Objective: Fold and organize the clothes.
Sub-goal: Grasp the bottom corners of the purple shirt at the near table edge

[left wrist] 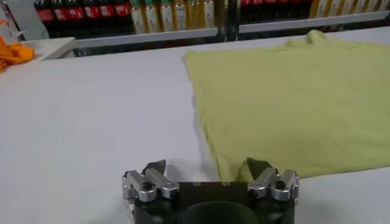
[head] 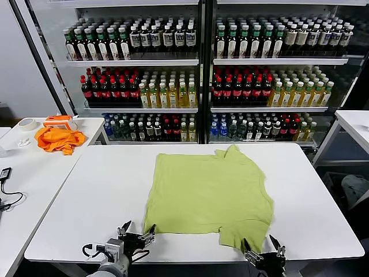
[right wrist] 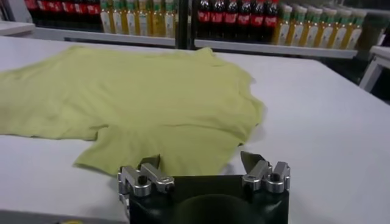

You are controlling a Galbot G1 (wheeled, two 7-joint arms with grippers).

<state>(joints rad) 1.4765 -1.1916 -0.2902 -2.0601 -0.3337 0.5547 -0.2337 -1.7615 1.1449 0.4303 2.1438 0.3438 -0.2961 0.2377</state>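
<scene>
The clothes are one lime-green T-shirt (head: 207, 193) lying flat on the white table (head: 98, 196), its neck toward the right. My left gripper (head: 136, 231) is open at the table's front edge, at the shirt's near left corner. In the left wrist view that corner of the T-shirt (left wrist: 292, 97) lies between the spread fingers of the left gripper (left wrist: 207, 165). My right gripper (head: 263, 247) is open at the near right sleeve. In the right wrist view the sleeve end of the T-shirt (right wrist: 134, 97) reaches in between the wide-apart fingers of the right gripper (right wrist: 200, 159).
An orange cloth (head: 57, 138) and a tape roll (head: 26, 123) lie on a side table (head: 34, 179) to the left. Shelves of bottles (head: 196, 75) stand behind the table. Another white table (head: 354, 124) stands at the right.
</scene>
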